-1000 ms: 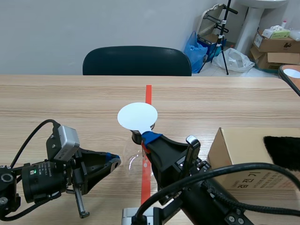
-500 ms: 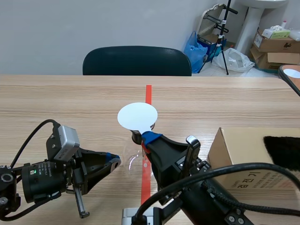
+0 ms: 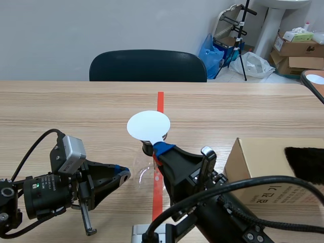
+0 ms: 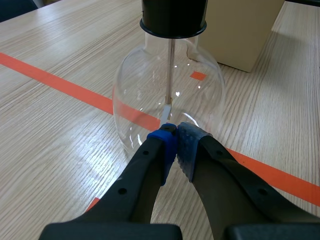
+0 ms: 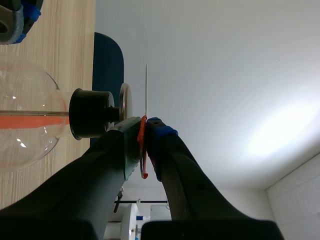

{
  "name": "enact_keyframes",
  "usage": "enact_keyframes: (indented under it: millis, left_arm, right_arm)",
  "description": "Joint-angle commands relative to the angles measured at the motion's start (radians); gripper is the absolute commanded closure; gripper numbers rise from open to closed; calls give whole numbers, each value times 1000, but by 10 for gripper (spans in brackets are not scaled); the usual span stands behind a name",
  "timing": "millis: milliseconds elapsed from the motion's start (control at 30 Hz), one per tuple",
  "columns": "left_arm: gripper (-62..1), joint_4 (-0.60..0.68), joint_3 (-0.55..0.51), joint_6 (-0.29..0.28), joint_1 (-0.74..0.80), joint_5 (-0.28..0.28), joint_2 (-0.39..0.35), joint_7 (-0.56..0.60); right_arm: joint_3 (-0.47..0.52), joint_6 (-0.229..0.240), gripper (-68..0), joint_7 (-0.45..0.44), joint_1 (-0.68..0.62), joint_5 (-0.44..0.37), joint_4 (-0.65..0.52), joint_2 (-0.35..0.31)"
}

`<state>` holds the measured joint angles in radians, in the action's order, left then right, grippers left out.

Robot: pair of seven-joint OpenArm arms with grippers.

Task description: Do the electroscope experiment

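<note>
Closest to you, your left gripper [image 4: 176, 133] lies low over the table [image 3: 76, 111]. Its two fingers are drawn together with nothing between them. The tips sit right at the near wall of the glass flask [image 4: 132, 95], though you cannot tell whether they touch it. The flask stands upright on the orange-red tape line [image 4: 60, 82], directly ahead of that gripper. A black stopper [image 4: 173, 17] closes its neck, and a thin rod [image 4: 171, 65] runs down from the stopper to a pale foil strip [image 4: 167, 111] inside the bulb.

Your right gripper [image 5: 143, 125] reaches in from the right, level with the stopper and just beside it. Its pads are clamped on the orange-red handle [image 5: 143, 160] of the white disc [image 3: 148, 125]. The disc stands out past the fingertips, over the top of the flask. From the right wrist it shows edge-on, close to the small metal plate [image 5: 123, 102] on the stopper, with a narrow gap between them.

To the right of the flask, well apart from it, a cardboard box [image 3: 253, 167] sits on the table with a black furry cloth [image 3: 306, 163] on top. Across the table stands a dark chair [image 3: 148, 66]. Farther back by the wall are a blue bag [image 3: 210, 53], a tripod [image 3: 243, 35] and stacked cartons [image 3: 296, 48].
</note>
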<state>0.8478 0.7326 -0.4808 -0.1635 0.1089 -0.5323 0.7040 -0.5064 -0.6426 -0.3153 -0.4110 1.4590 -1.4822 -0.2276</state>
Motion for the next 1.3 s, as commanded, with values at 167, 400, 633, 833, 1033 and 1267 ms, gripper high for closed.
enact_keyframes:
  millis: [167,400,633,833,1033,1267]
  left_arm:
    - [-34,17,-4,0,-2,9,0,10]
    - [-34,17,-4,0,-2,9,0,10]
    - [-34,17,-4,0,-2,9,0,10]
    - [-34,17,-4,0,-2,9,0,10]
    - [-34,17,-4,0,-2,9,0,10]
    - [-34,17,-4,0,-2,9,0,10]
  right_arm:
    - [-3,-11,-18,96,9,2,-24,-8]
    - [-3,-11,-18,331,9,2,-24,-8]
    - [-3,-11,-18,517,9,2,-24,-8]
    - [-3,-11,-18,640,9,2,-24,-8]
    - [-3,-11,-18,717,9,2,-24,-8]
    - [-3,-11,-18,739,9,2,-24,-8]
